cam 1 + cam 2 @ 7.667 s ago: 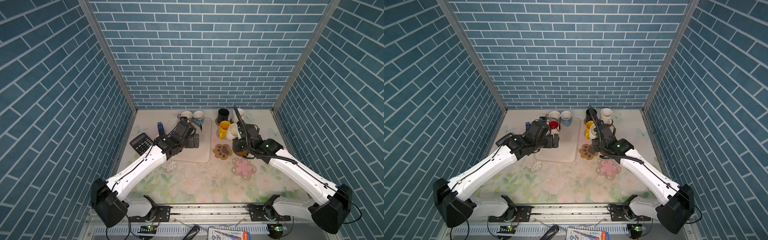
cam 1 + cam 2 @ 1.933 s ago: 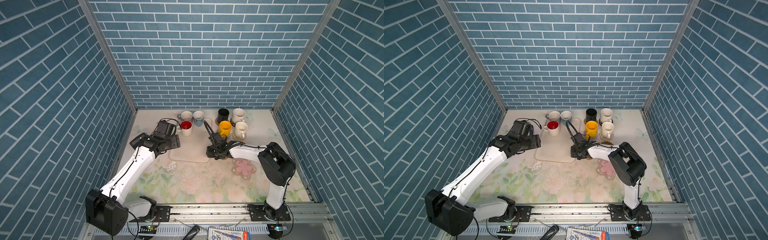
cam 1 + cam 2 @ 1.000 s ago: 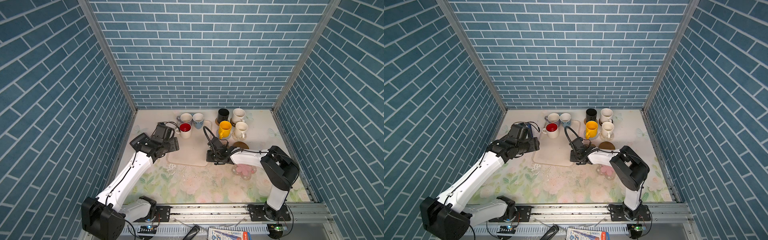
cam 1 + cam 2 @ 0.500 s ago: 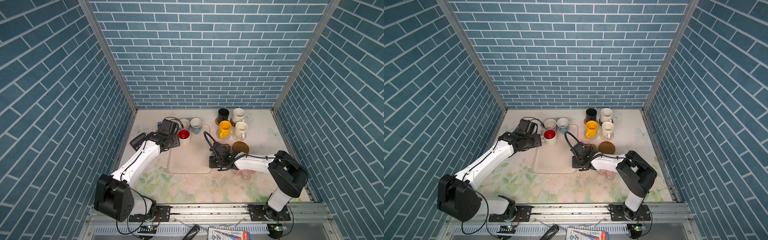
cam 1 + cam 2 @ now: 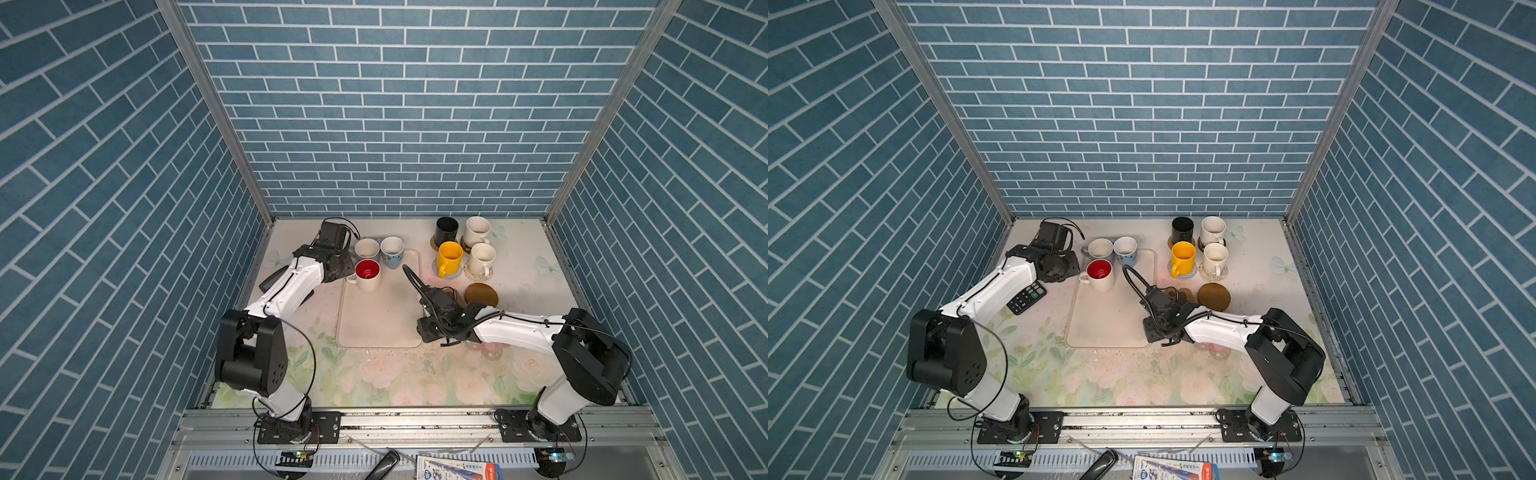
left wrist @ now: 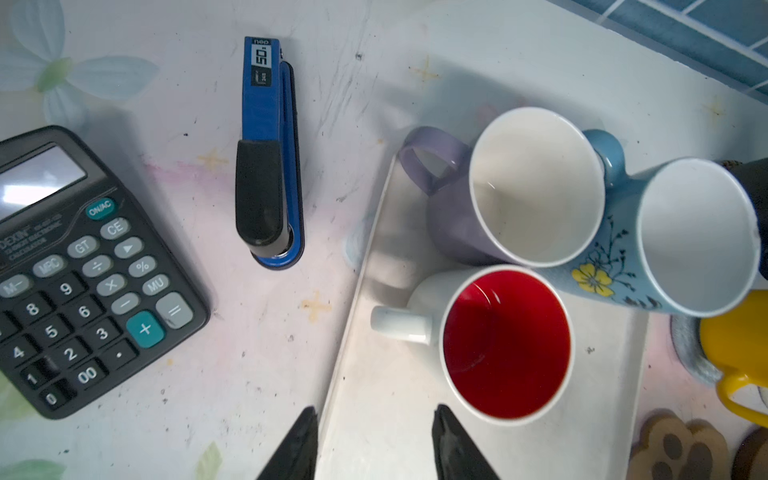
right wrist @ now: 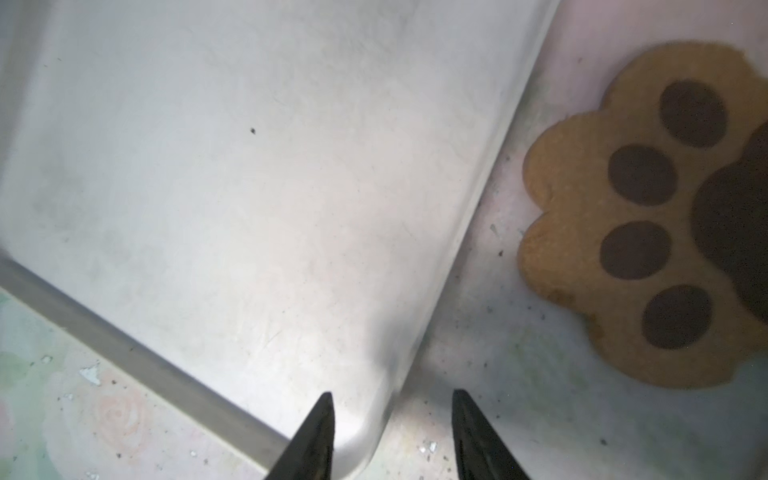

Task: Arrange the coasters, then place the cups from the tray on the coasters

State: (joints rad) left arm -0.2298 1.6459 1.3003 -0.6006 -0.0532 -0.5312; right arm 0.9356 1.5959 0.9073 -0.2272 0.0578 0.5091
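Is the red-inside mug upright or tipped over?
Upright: the red-inside mug stands on the tray, its round opening facing up.

Reaches with left arm (image 5: 291, 291) toward the far left, forearm angled forward, wrist pitched down. Holds left gripper (image 6: 374, 411) with jaws parted, nothing gripped. Stretches right arm (image 5: 515, 332) across to centre, low and near level. Holds right gripper (image 7: 390, 395) likewise parted, nothing gripped.

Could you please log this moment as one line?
left gripper: open near red-inside cup on tray | right gripper: open over tray corner | paw coaster: bare
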